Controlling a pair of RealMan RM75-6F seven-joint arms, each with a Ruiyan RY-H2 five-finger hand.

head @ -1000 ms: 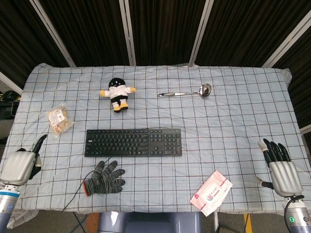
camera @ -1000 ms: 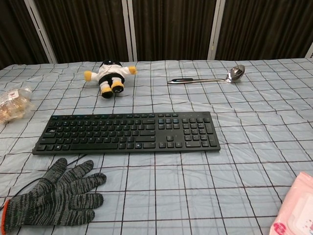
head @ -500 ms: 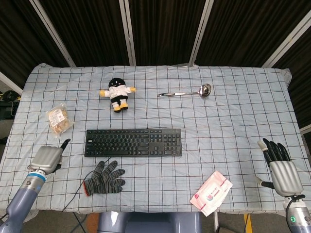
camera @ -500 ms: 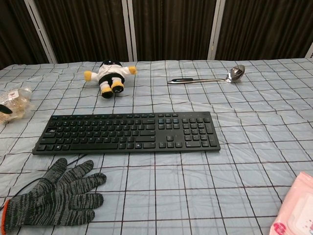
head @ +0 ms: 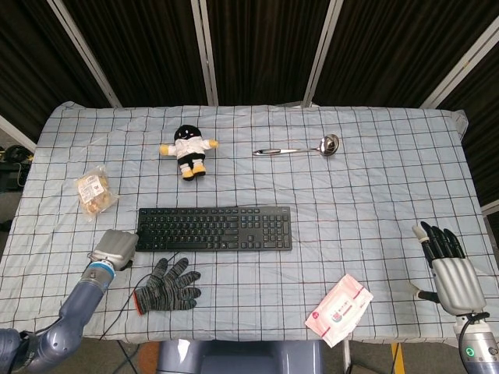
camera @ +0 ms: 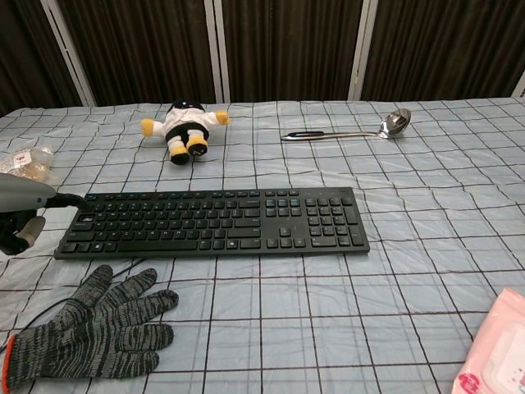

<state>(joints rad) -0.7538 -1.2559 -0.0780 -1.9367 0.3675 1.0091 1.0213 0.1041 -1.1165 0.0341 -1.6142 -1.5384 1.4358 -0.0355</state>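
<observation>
I have swung my left hand [head: 114, 248] in from the lower left to the black keyboard [head: 214, 228] at centre frame; it holds nothing, fingers hidden. My right hand [head: 450, 266] waits open, lower right.

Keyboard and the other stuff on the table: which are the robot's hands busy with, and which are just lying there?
In hand: left hand at the left end of the keyboard, beside the glove.

Lying about: plush toy, ladle, snack bag, pink pack; right hand idle.
</observation>
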